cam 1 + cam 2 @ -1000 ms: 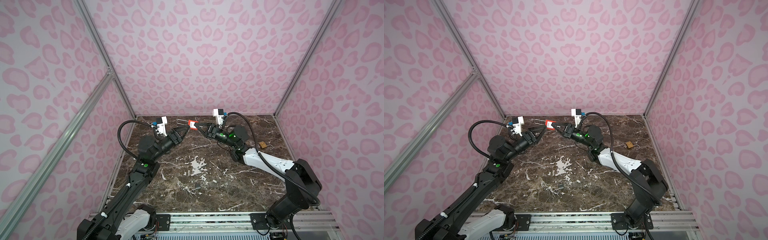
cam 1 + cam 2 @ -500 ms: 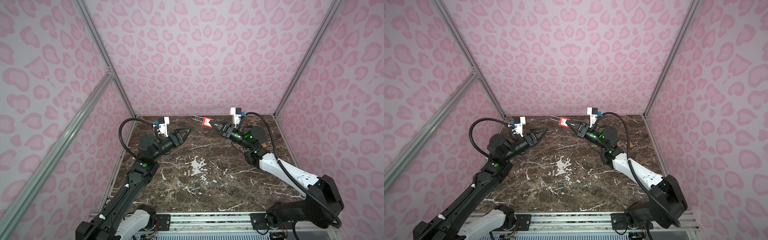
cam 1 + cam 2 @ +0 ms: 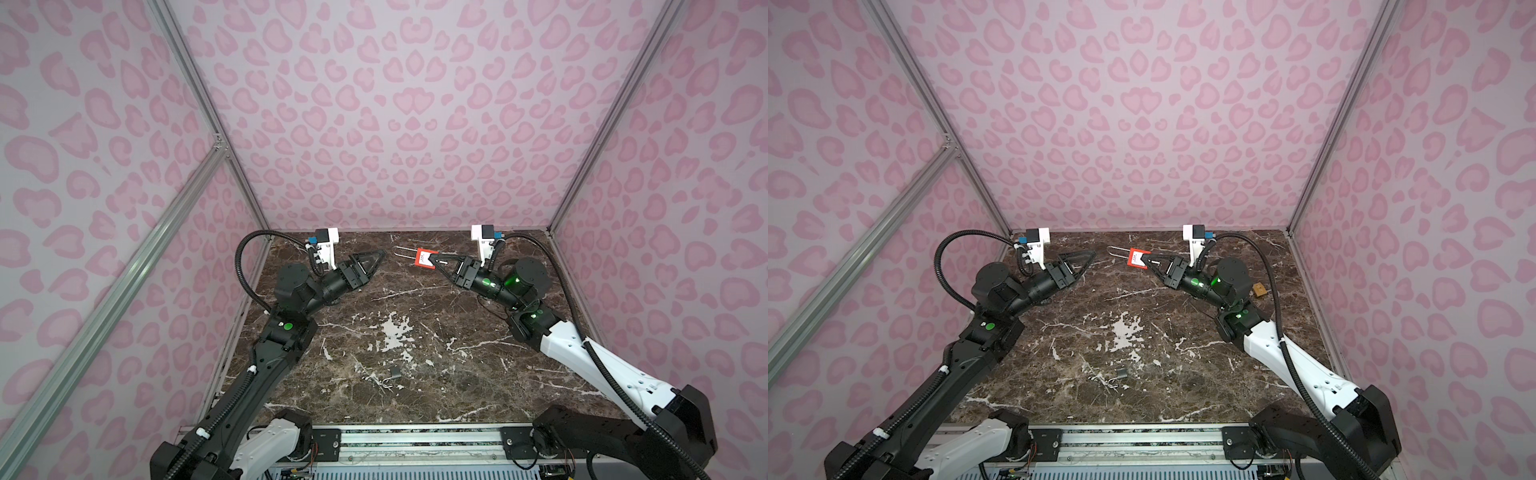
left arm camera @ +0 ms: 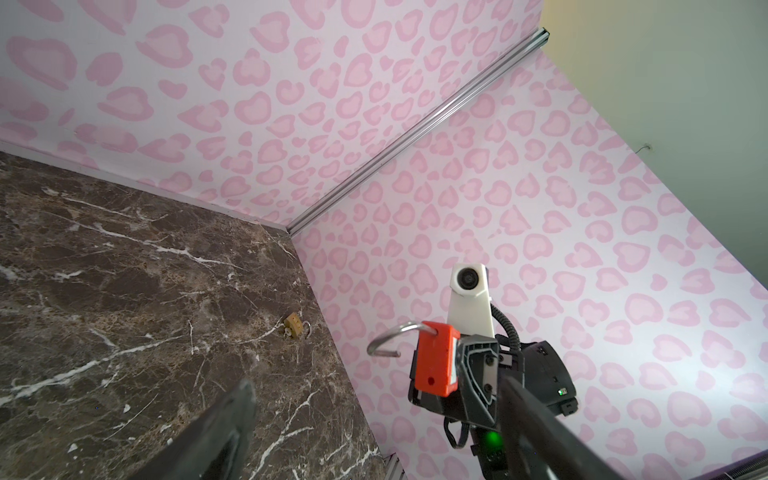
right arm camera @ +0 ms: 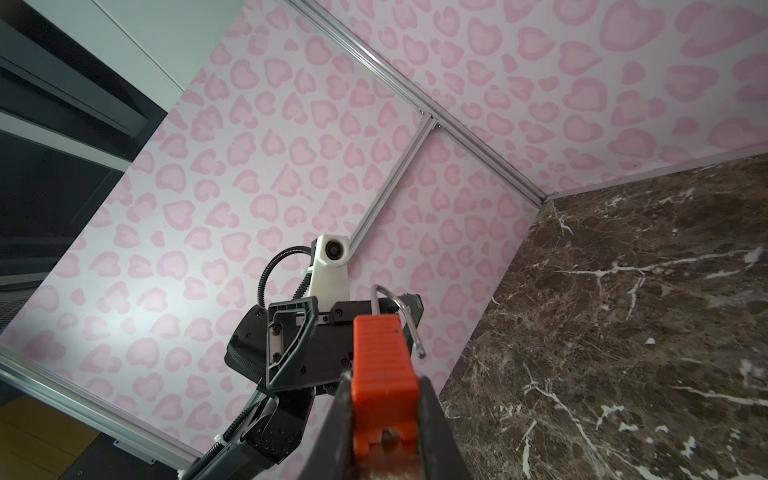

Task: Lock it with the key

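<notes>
A red padlock hangs above the back of the marble table, and my right gripper is shut on its body. Its steel shackle stands open, with one end free. My left gripper is open and empty, a short way left of the padlock. A small dark key on a wire ring lies on the table near the front middle, far from both grippers.
A small brass padlock lies by the right wall behind the right arm. Pink patterned walls with aluminium posts close in the table on three sides. A metal rail runs along the front edge.
My left gripper opened, let go of the red padlock and stayed in place. The right arm carried the padlock to the right, still gripped.
</notes>
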`<state>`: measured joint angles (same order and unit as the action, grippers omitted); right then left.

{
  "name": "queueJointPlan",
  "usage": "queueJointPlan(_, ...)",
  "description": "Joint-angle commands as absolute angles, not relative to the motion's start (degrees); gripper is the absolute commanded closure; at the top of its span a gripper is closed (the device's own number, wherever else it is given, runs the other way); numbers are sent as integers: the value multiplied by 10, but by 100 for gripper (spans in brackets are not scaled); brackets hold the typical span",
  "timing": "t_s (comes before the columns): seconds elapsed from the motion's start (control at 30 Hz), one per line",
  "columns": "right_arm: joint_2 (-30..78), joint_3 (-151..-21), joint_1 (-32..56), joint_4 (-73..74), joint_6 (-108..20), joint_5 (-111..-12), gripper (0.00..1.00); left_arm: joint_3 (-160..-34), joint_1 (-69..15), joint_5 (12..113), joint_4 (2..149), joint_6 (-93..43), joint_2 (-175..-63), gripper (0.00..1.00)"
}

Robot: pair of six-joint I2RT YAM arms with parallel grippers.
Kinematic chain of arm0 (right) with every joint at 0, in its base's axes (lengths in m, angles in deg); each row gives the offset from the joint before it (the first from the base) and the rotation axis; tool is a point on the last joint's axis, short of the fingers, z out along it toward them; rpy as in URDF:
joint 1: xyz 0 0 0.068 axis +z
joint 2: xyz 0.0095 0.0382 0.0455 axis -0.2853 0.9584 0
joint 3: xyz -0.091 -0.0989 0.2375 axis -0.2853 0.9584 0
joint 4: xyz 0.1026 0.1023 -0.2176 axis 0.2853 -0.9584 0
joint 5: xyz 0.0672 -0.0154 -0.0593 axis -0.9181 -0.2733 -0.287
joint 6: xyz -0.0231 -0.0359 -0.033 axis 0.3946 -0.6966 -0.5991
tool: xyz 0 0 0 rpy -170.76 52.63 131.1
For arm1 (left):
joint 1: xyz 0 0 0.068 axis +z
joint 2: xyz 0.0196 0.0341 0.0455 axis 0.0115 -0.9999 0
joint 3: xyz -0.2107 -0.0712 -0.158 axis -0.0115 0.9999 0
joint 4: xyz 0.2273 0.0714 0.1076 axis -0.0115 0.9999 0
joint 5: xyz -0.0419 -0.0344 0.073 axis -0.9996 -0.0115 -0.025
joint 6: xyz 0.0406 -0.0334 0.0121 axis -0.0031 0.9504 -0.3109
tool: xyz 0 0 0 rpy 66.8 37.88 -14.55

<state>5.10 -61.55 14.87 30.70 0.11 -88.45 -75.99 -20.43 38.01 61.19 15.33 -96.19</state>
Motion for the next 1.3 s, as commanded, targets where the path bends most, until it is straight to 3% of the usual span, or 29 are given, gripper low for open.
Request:
queueJointPlan(0.0, 62, -620, 150, 351, 23, -900, 87, -782, -204, 354, 602, 134, -970, 8)
queueJointPlan(0.43, 83, -624, 172, 366, 23, -908, 86, -793, -204, 326, 584, 119, -1007, 15)
queueJointPlan(0.97, 115, -631, 171, 401, 31, -925, 86, -780, -204, 337, 582, 118, -995, 80)
queueJointPlan(1.17, 113, -622, 171, 416, 40, -927, 87, -776, -204, 335, 578, 116, -993, 94)
queueJointPlan(1.27, 117, -625, 171, 421, 43, -931, 87, -771, -204, 331, 573, 121, -989, 96)
